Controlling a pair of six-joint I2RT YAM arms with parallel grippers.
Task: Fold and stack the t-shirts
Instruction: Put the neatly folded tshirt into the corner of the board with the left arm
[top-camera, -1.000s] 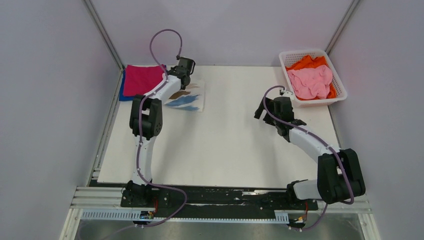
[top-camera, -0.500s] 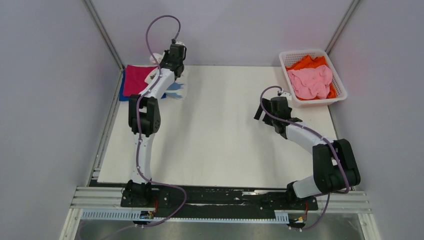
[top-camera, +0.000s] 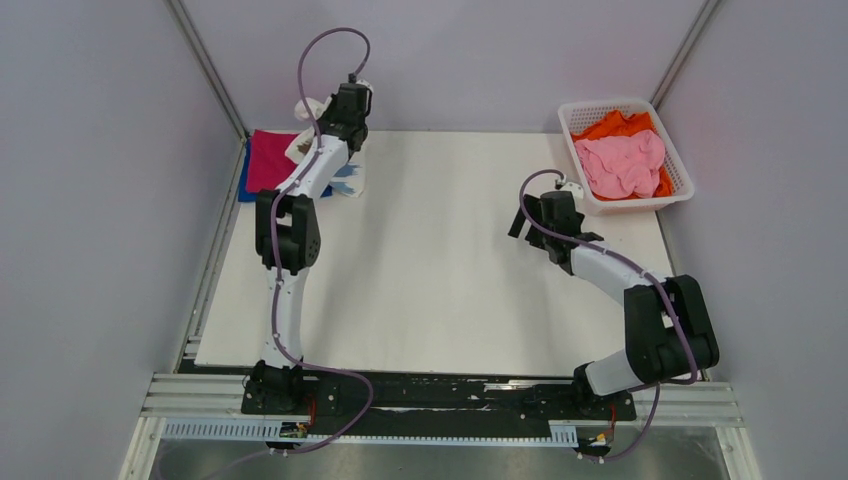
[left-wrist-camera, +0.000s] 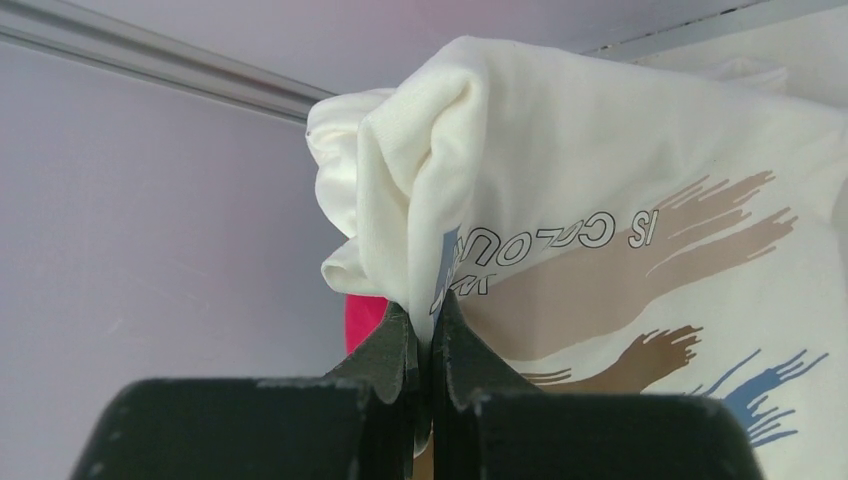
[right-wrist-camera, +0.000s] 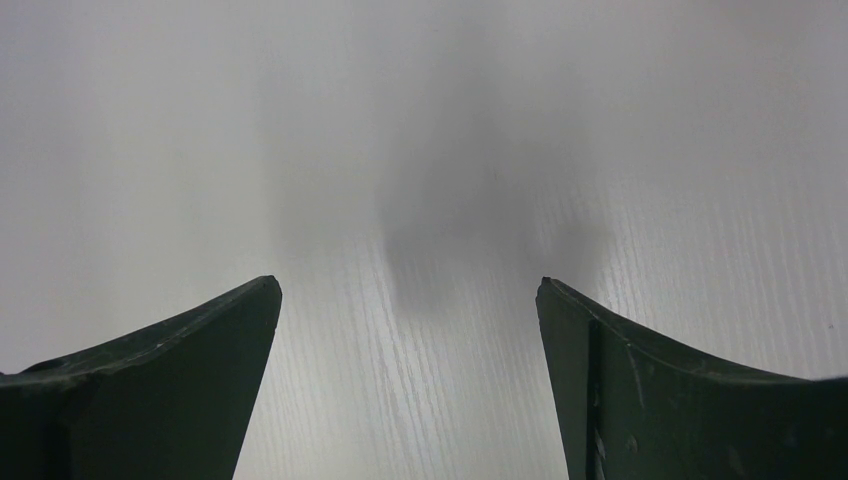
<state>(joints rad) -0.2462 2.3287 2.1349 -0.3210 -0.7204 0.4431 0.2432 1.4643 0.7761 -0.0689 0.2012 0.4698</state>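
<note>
My left gripper (left-wrist-camera: 425, 318) is shut on a bunched fold of the white t-shirt (left-wrist-camera: 600, 200), which has tan, brown and blue streaks and outlined lettering. In the top view the left gripper (top-camera: 328, 118) holds that shirt (top-camera: 347, 180) raised at the table's far left, its lower part hanging down to the table. Just left of it a magenta t-shirt (top-camera: 265, 160) lies folded on a blue one (top-camera: 243, 182). A pink t-shirt (top-camera: 620, 165) and an orange one (top-camera: 618, 125) lie crumpled in the basket. My right gripper (top-camera: 525, 218) is open over bare table (right-wrist-camera: 410, 300), holding nothing.
The white lattice basket (top-camera: 680, 190) stands at the far right corner of the white table (top-camera: 450, 260). Purple-grey walls and metal frame posts (top-camera: 205, 65) enclose the table on three sides. The arm bases sit on a black rail (top-camera: 440, 395) at the near edge.
The left gripper has lifted the white printed shirt off the table and carried it back and left toward the magenta shirt. The right arm has hardly moved.
</note>
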